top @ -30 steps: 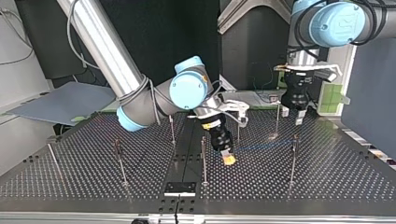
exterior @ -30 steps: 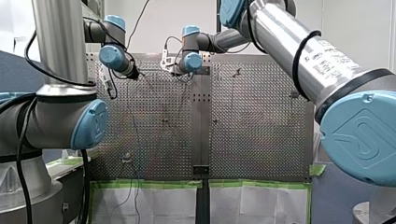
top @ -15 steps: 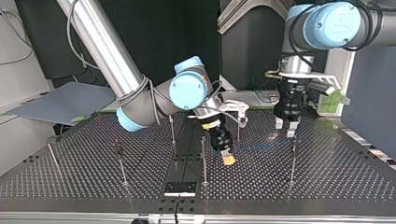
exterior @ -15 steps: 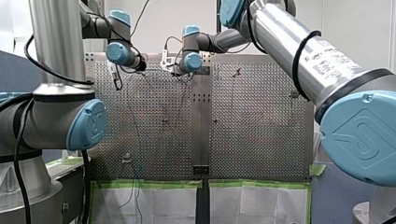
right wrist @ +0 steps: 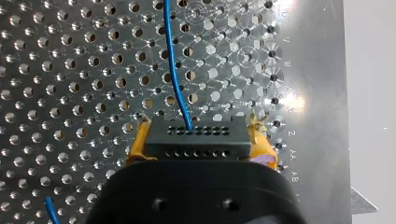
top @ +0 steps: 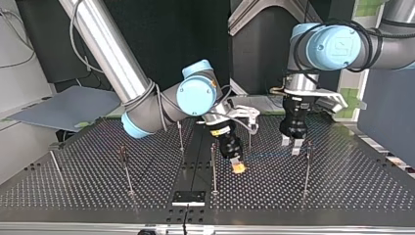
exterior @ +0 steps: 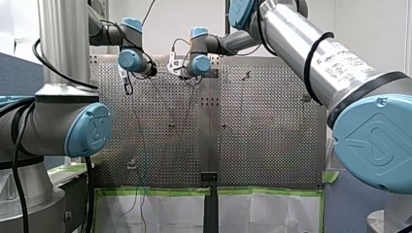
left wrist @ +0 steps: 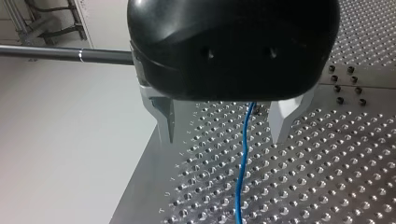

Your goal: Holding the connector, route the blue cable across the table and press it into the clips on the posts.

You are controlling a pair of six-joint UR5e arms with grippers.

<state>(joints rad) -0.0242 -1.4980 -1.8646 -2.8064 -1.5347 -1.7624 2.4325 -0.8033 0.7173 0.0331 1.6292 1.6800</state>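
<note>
My right gripper (top: 238, 168) points down at the table's middle in the top view, its yellow pads (right wrist: 136, 145) shut on a black connector (right wrist: 196, 137). The thin blue cable (right wrist: 173, 70) leaves the connector's face and runs ahead over the perforated plate. In the top view the blue cable (top: 266, 154) stretches towards the view's right and passes under my left gripper (top: 291, 147). That black gripper hangs open just above the plate. In the left wrist view the blue cable (left wrist: 243, 158) lies between its two metal fingers (left wrist: 164, 119), touching neither.
Several thin upright posts stand on the perforated table (top: 352, 181), among them one (top: 213, 166) beside my right gripper and one (top: 307, 171) near my left gripper. A black plate (top: 188, 197) sits at the table's edge nearest the top view's camera. Green tape edges the table (exterior: 155, 191).
My left arm has swung towards the top view's left and come lower, so its open fingers now straddle the blue cable. My right gripper and the connector have stayed put.
</note>
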